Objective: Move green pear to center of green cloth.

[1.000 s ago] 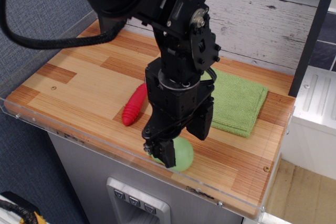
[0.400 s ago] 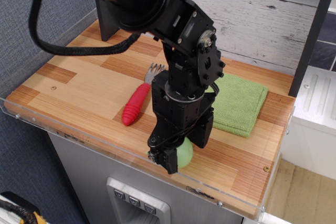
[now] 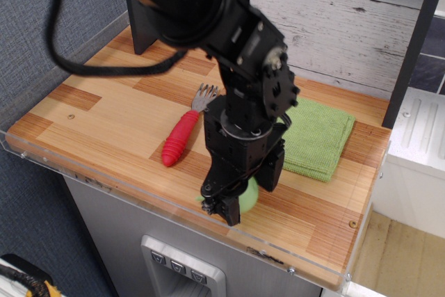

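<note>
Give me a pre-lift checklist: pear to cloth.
1. Gripper down at the pear: ok.
2. Jaws shut on pear: cannot tell, the arm hides the contact.
3. Pear off the table: cannot tell.
4. Cloth lies flat, nothing on it: ok.
5. Fork left of the arm, out of the path to the cloth: ok.
6. Pear close to the front edge; could roll off if it slips: not ok.

Striped wood surface [image 3: 104,113] fills the middle, whitewashed plank wall [image 3: 348,12] running behind it. Grey fabric panel [image 3: 49,19] on the left, pale wood floor [image 3: 396,255] showing bottom right.
</note>
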{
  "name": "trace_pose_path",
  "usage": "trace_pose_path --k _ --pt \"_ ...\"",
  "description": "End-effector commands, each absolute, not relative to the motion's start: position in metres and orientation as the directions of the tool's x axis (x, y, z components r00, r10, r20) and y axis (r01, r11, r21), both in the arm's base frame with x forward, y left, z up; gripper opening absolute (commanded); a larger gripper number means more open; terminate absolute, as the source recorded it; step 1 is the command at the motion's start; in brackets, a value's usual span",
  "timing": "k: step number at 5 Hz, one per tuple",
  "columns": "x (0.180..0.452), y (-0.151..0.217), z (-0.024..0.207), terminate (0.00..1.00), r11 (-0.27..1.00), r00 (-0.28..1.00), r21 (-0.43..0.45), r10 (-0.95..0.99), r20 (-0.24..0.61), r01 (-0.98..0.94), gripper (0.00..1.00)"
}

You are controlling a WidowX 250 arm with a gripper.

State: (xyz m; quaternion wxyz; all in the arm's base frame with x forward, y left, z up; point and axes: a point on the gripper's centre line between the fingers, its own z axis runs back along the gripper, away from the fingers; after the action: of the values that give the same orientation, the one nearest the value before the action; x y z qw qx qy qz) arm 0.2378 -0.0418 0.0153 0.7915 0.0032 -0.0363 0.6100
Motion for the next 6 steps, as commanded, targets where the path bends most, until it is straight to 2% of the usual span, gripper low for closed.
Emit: trace_pose_path --k 1,3,4,5,6 --pt "0.251 -0.032 0.027 0.00 0.292 0.287 -0.062 0.955 0.069 -0.954 0.00" --pt "0.261 -0.032 0.060 0.00 0.414 0.402 -0.098 0.908 0.118 -0.905 0.00" --pt "0.271 -0.047 0.076 0.00 0.455 0.440 -0.115 0.888 0.136 -0.883 0.00" --pt "0.299 -0.058 0.077 0.00 0.550 0.539 -0.115 0.834 0.116 -0.827 0.00" --pt "0.322 -0.066 0.075 0.00 0.592 0.575 -0.125 0.805 0.148 -0.796 0.00"
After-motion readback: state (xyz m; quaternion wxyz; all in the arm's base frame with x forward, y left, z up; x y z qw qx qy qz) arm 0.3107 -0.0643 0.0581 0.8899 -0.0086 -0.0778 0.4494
